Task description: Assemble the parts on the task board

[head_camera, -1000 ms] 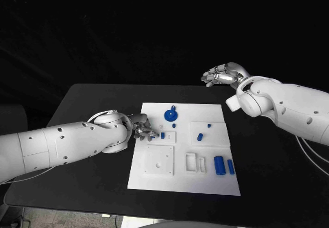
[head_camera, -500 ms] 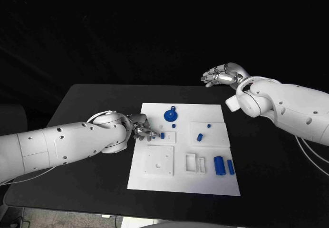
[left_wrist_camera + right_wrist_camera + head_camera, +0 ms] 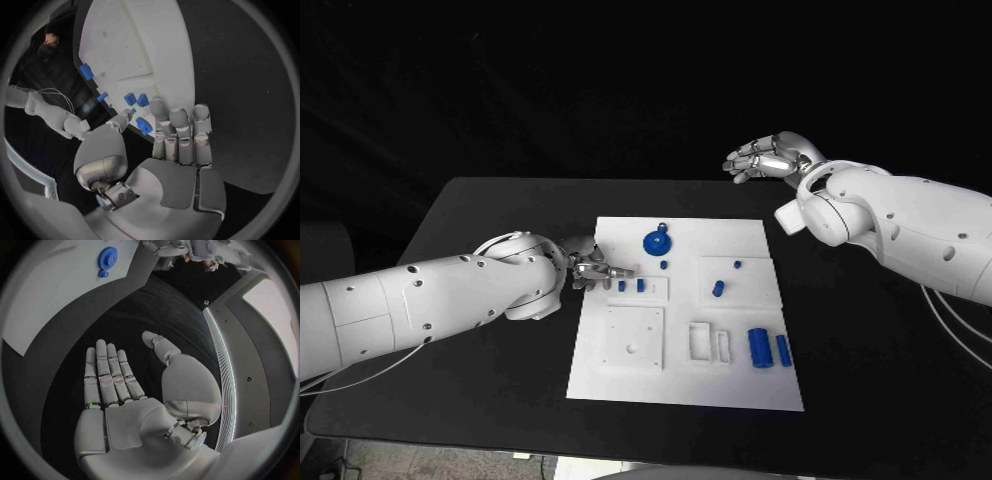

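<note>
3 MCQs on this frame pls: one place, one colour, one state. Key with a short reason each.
1. Where is the gear-shaped part?
A. far end of the task board
B. near end
C. off the board

2. What colour are the parts?
A. grey
B. blue
C. red

3. What is the right hand doing?
A. gripping a part
B. pressing the board
C. raised, holding nothing

Key: A, it lies near the board's far edge; B, every small piece is blue; C, its palm is bare in the right wrist view, above the table's far side.
</note>
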{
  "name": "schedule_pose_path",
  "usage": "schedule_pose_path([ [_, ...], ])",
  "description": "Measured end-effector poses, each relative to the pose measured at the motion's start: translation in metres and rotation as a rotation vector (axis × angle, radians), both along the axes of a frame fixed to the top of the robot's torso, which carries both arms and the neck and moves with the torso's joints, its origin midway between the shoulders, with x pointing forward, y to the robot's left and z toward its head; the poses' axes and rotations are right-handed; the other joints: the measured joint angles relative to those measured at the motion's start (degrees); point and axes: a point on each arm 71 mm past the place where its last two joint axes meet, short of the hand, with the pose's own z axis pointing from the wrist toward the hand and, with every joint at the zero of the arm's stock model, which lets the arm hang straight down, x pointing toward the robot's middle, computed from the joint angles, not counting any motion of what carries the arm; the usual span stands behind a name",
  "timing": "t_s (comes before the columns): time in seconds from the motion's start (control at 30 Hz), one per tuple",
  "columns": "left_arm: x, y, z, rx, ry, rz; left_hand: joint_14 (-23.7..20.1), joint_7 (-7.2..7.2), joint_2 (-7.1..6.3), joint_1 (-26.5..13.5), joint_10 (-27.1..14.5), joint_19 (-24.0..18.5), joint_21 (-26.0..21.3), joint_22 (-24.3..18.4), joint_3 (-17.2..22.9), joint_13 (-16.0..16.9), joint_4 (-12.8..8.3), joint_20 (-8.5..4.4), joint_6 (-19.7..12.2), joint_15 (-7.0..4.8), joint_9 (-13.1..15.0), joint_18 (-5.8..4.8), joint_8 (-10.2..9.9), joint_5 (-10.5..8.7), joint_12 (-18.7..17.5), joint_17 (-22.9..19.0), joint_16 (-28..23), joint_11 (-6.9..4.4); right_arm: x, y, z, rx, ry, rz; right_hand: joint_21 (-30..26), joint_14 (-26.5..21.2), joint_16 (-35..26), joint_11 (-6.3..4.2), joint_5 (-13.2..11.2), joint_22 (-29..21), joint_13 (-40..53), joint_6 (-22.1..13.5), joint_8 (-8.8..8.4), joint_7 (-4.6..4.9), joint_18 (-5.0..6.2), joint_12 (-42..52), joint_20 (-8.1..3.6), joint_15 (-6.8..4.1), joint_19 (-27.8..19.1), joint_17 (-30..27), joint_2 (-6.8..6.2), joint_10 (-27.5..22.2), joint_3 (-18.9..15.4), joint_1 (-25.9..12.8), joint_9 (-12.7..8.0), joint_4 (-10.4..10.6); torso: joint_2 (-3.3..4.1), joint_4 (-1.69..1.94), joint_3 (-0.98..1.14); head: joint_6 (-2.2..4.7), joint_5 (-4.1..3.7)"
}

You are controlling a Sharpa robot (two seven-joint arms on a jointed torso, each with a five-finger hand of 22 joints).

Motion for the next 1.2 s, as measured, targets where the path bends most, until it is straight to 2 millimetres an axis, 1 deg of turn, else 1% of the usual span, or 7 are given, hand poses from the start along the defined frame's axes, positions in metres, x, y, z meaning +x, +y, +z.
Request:
schedule_pose_path([
  [0.27, 0.002, 0.008, 0.007, -0.07, -0.017, 0.038, -3.58, 2.42, 0.87, 5.18, -3.81, -2.69, -1.81, -0.01, -1.59, -0.87, 0.55, 0.41, -5.87, 0.99, 0.95, 0.0, 0.64, 0.0, -2.74, -1.0, -2.45, 1.53, 0.0, 0.0, -0.001, 0.0, 0.001, 0.0, 0.0, 0.0, 0.0, 0.0, 0.0, 0.05, -0.05, 0.0, 0.0, 0.0, -0.06, 0.0, 0.0, 0.0, 0.0, 0.04, 0.0, 0.0, 0.0, 0.0, 0.0, 0.0, 0.0, 0.04, -0.04, 0.24, -0.09],
  [0.33, 0.002, 0.009, 0.009, -0.105, -0.027, 0.035, -6.52, 3.5, 2.73, 10.32, -7.33, -4.9, -3.15, -0.14, -1.64, -1.92, -2.75, 1.02, -8.56, 2.42, 1.0, -0.07, 0.5, 1.39, -5.18, -2.14, -4.77, 2.77, 0.0, 0.0, -0.001, 0.001, 0.001, 0.0, 0.0, 0.0, 0.0, 0.0, 0.0, 0.05, -0.05, 0.0, 0.0, 0.0, -0.06, 0.0, 0.0, 0.0, 0.0, 0.03, 0.0, 0.0, 0.0, 0.0, 0.0, 0.0, -0.01, 0.06, -0.04, 0.37, -0.14],
  [0.5, 0.006, 0.005, 0.021, -0.21, -0.087, 0.012, -10.7, 5.43, 8.0, 19.35, -11.56, -9.34, -6.71, -1.05, -3.86, -4.67, -13.07, 2.22, -11.11, 6.62, 1.04, -1.09, 1.12, 11.23, -10.49, -4.91, -9.79, 4.88, 0.0, -0.001, -0.001, 0.002, 0.0, -0.001, 0.0, 0.0, 0.0, 0.0, 0.0, 0.05, -0.08, 0.0, 0.0, 0.0, -0.07, 0.23, 0.0, 0.0, 0.0, 0.03, 0.0, 0.0, 0.0, 0.0, 0.0, 0.0, -0.03, 0.08, -0.04, 0.62, -0.26],
  [0.6, 0.009, 0.001, 0.028, -0.267, -0.127, -0.004, -12.1, 6.18, 9.89, 24.68, -13.91, -10.37, -8.95, -1.77, -0.98, -7.1, -18.7, 2.79, -11.89, 8.58, 0.02, -1.08, 1.74, 10.81, -15.15, -6.81, -13.2, 6.15, 0.0, -0.001, -0.002, 0.003, 0.001, -0.003, 0.0, 0.0, 0.0, 0.0, 0.0, 0.05, -0.12, 0.0, 0.0, 0.0, -0.07, 0.23, 0.0, 0.0, 0.0, 0.04, 0.0, 0.0, 0.0, 0.0, -0.05, 0.0, -0.03, 0.09, -0.04, 0.8, -0.55],
  [0.8, 0.018, -0.009, 0.04, -0.316, -0.205, -0.051, -8.5, 7.69, 9.18, 31.95, -19.32, -6.41, -6.68, -0.16, 5.51, -10.61, -22.56, 2.17, -12.87, 8.15, -2.19, -1.07, 1.51, 6.75, -21.9, -5.46, -10.22, 8.83, 0.001, -0.005, -0.003, 0.003, 0.002, -0.012, 0.0, 0.0, 0.0, 0.0, 0.0, 0.04, -0.11, 0.0, 0.0, 0.0, -0.07, 0.23, 0.0, 0.0, 0.0, 0.08, 0.0, 0.0, 0.0, 0.0, -0.05, 0.0, 0.05, -0.11, -0.1, 1.16, -1.22],
  [1.03, 0.024, -0.045, 0.055, -0.281, -0.299, -0.18, -7.59, 7.75, 8.54, 33.86, -20.13, -4.8, -5.08, 0.01, 6.42, -12.5, -22.84, 1.18, -12.95, 8.05, -3.39, 0.23, 1.51, 6.75, -24.45, -4.15, -7.72, 9.29, 0.002, -0.006, -0.004, 0.004, 0.003, -0.016, 0.0, 0.0, 0.0, 0.0, 0.0, 0.04, -0.16, 0.0, 0.0, 0.0, -0.08, 0.23, 0.0, 0.0, 0.0, 0.08, 0.0, 0.0, 0.0, 0.0, -0.05, 0.0, 0.2, -0.27, -0.25, 1.58, -1.51],
  [1.2, 0.029, -0.061, 0.056, -0.248, -0.336, -0.249, -7.28, 7.19, 5.73, 34.36, -21.25, -4.79, -4.55, 0.01, 6.42, -13.29, -22.85, 1.19, -13.92, 8.36, -4.19, 0.42, 0.63, 5.3, -25.74, -3.66, -6.34, 9.82, 0.002, -0.003, -0.005, 0.006, 0.004, -0.011, 0.0, 0.0, 0.0, 0.0, 0.0, 0.09, -0.16, 0.0, 0.0, 0.0, -0.09, 0.23, 0.0, 0.0, 0.0, 0.08, 0.0, 0.0, 0.0, 0.0, -0.05, 0.0, 0.26, -0.35, -0.34, 1.76, -1.94],
])
